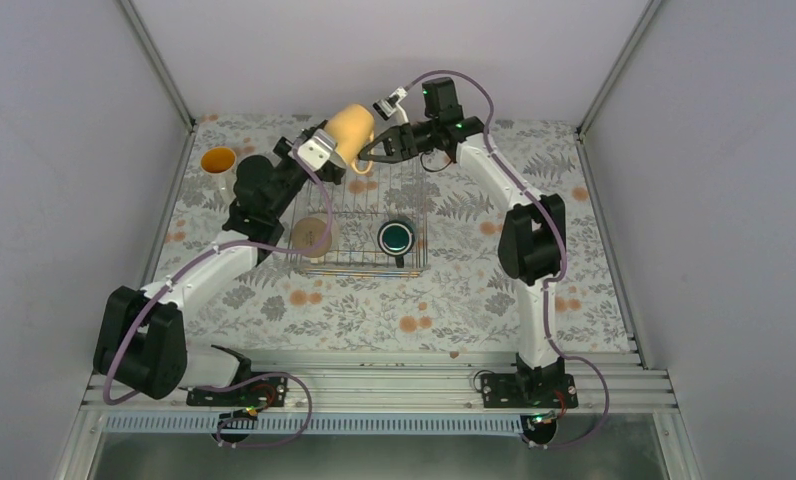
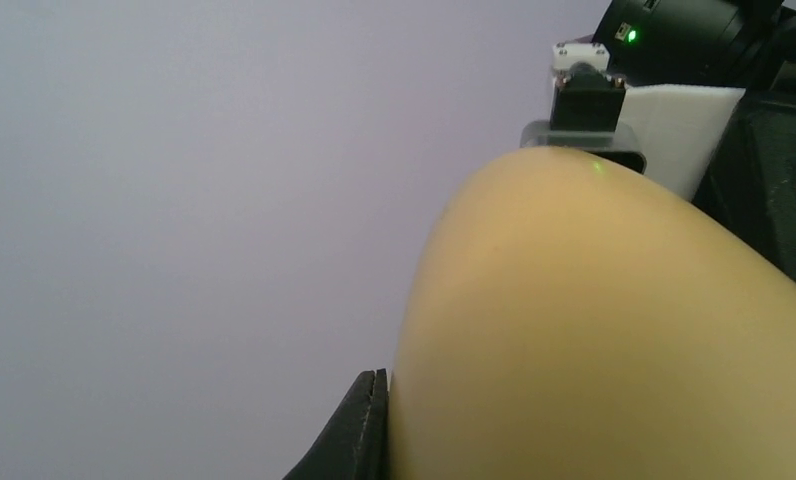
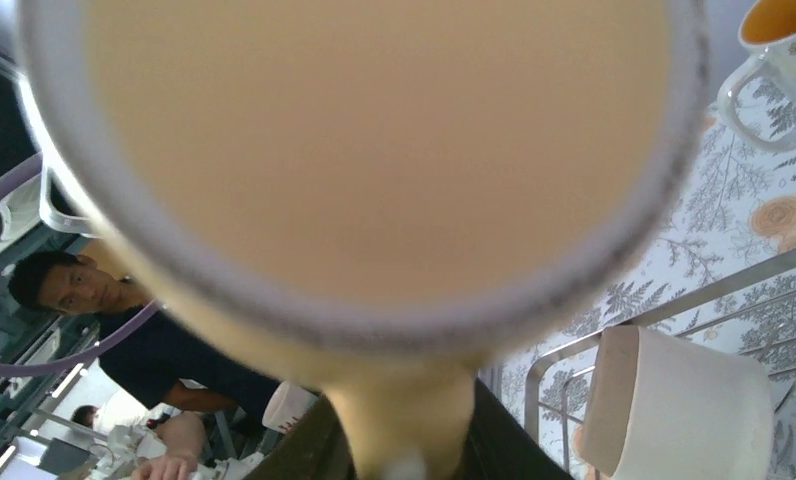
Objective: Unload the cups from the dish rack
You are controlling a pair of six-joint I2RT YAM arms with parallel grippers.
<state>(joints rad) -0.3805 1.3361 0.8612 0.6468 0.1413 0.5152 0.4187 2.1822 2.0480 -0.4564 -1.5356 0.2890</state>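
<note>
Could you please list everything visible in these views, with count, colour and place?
tan cup: one, tan, held in the air over the rack's far edge
orange cup: one, orange inside, on the table left of the rack
green cup: one, dark green, rack's near right corner
pale cup: one, cream, rack's near left
dish rack: one, silver wire, mid-table
table: one, leaf-patterned
left gripper: shut at the tan cup's rim
right gripper: opening at its handle

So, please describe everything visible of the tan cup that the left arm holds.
The tan cup is glossy and ceramic-looking, with a rounded body, a pale ring on its base and one handle. It hangs tilted above the far edge of the rack. The right gripper is opening at the handle; the left gripper is shut on its other side.
</note>
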